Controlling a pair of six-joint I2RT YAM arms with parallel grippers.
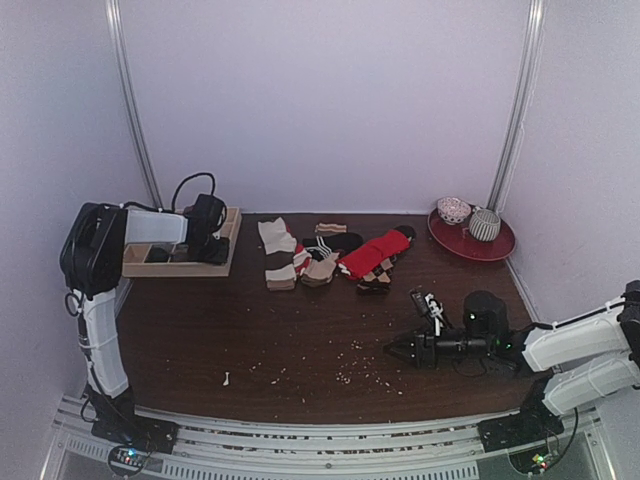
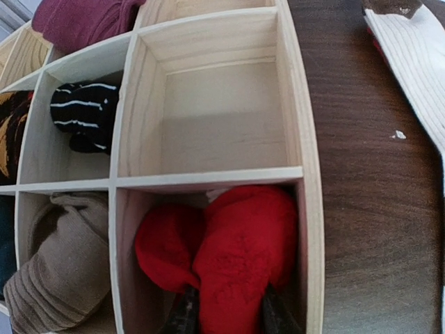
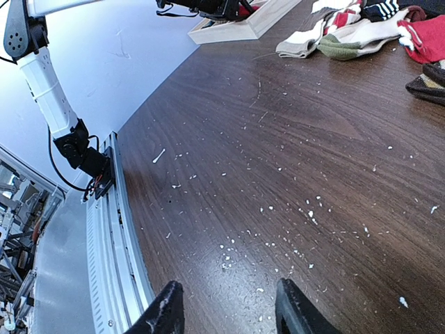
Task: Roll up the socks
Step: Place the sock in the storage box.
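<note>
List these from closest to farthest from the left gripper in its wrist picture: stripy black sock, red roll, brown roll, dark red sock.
1. Red roll, between the left gripper's fingers, nearest compartment.
2. Brown roll, next compartment left.
3. Stripy black sock, compartment beyond the brown roll.
4. Dark red sock, top edge, farthest.

Open tabletop [image 1: 200, 330] ahead of the right fingers [image 3: 165, 309] (crumbs [image 3: 306, 209] only), sock pile [image 1: 320, 262] and wooden tray [image 1: 180, 270] beyond.
</note>
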